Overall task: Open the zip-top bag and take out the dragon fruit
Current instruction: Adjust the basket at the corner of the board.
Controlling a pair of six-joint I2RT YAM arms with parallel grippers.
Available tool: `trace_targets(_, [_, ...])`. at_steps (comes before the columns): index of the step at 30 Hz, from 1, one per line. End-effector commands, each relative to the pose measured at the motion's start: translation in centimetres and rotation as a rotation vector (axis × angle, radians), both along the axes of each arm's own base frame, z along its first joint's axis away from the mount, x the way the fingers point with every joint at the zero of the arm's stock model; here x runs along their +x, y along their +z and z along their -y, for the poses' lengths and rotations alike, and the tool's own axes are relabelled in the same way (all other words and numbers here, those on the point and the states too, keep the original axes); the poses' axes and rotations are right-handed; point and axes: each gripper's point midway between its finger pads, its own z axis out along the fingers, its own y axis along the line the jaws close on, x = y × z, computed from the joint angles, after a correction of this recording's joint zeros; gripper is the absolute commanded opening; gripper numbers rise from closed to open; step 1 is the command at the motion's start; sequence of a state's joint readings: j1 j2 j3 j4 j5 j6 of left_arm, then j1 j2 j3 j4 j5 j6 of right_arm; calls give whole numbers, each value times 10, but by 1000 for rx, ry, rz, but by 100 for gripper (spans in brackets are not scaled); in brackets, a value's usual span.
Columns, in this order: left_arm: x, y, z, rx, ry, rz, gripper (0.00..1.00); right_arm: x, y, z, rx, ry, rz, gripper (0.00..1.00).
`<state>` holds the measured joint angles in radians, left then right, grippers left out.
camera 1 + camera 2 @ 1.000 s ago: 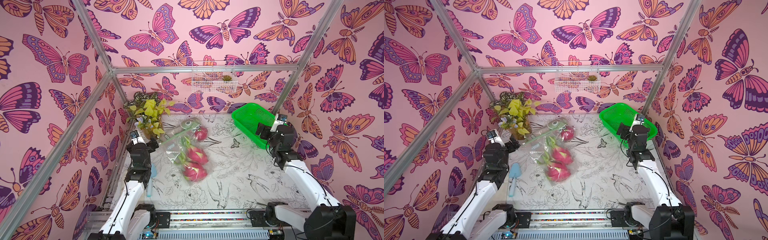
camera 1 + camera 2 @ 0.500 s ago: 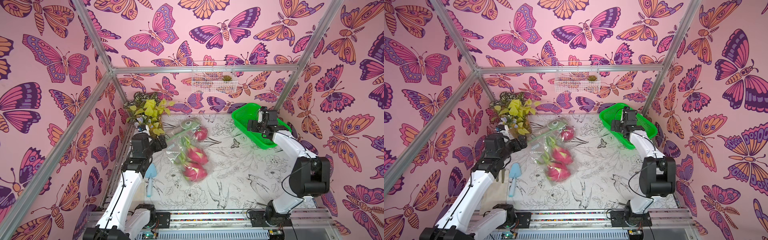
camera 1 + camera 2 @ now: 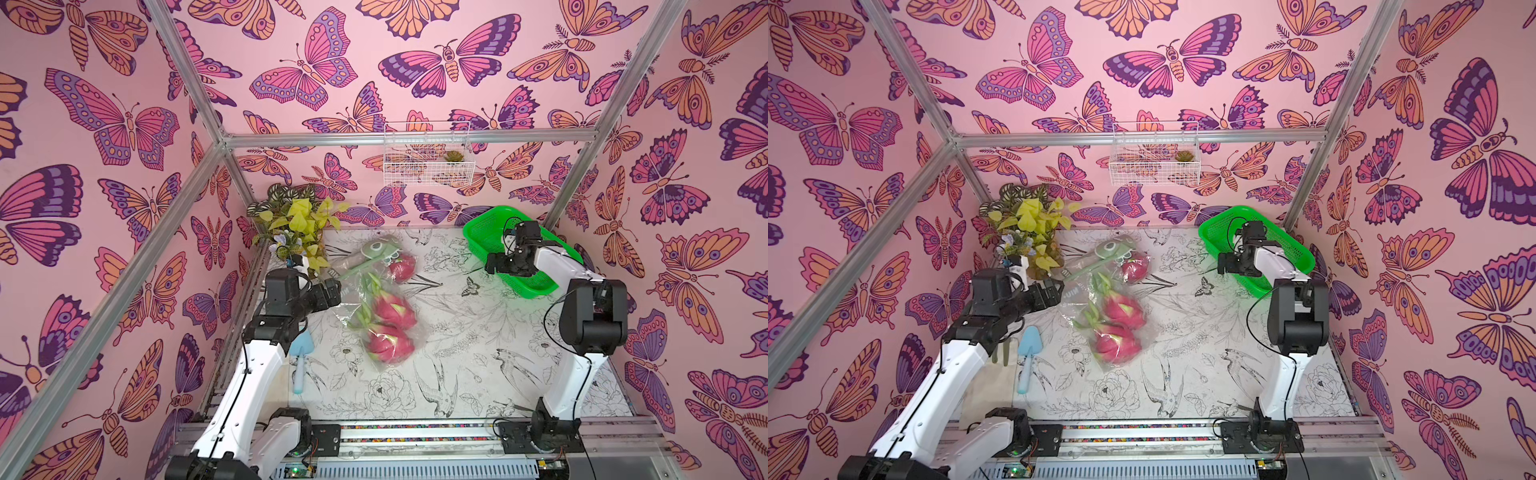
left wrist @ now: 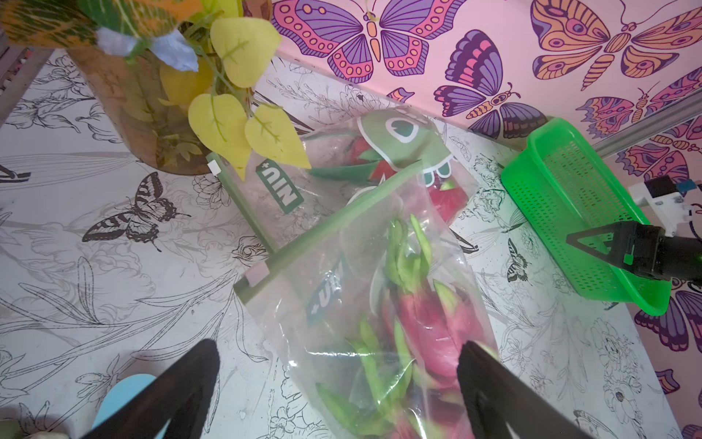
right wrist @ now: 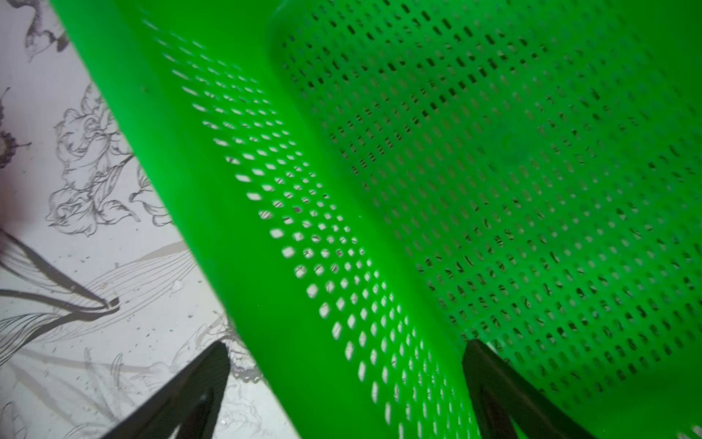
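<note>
A clear zip-top bag (image 3: 409,332) lies mid-table with its green zip strip (image 4: 330,224) shut. It holds two magenta dragon fruit (image 3: 392,309) (image 3: 390,343), seen in both top views (image 3: 1123,309). Behind it, another dragon fruit (image 3: 402,266) lies in a second bag with a green frog print (image 4: 399,140). My left gripper (image 3: 334,291) hovers open at the near bag's left side; in its wrist view the gripper (image 4: 338,353) has the bag between its wide-spread fingers, not touching. My right gripper (image 3: 492,266) is open, its fingers (image 5: 212,365) astride the wall of the green basket (image 5: 266,190).
The green basket (image 3: 473,239) stands at the back right. A potted yellow-green plant (image 3: 299,224) fills the back left corner, close to the far bag. A light blue trowel (image 3: 300,353) lies by the left arm. A white wire basket (image 3: 428,160) hangs on the back wall.
My right arm came down at the green basket and now straddles its near wall. My left gripper moved right, closer to the bag.
</note>
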<state>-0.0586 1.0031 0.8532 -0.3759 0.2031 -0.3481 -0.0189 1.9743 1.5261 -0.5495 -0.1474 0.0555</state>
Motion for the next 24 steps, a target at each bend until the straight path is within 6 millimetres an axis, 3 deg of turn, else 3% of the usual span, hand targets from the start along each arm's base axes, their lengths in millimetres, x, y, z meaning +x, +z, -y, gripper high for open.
trace_targets(1, [-3,6,4,2,-31,7,100,-10,6,-18,42,51,-44,91])
trace_targets(12, [-2,1,7,-12,-32,-11,100,-39,7,-58,47,-32,-89,71])
trace_targets(16, [-2,0,10,-14,-38,-15,100,-48,8,-78,58,-77,-92,70])
trace_targets(20, [-4,-2,13,-18,-41,-21,100,-48,9,-111,141,-100,-79,65])
trace_targets(24, [-6,-4,19,-22,-54,-27,100,-44,14,-141,146,-63,-67,65])
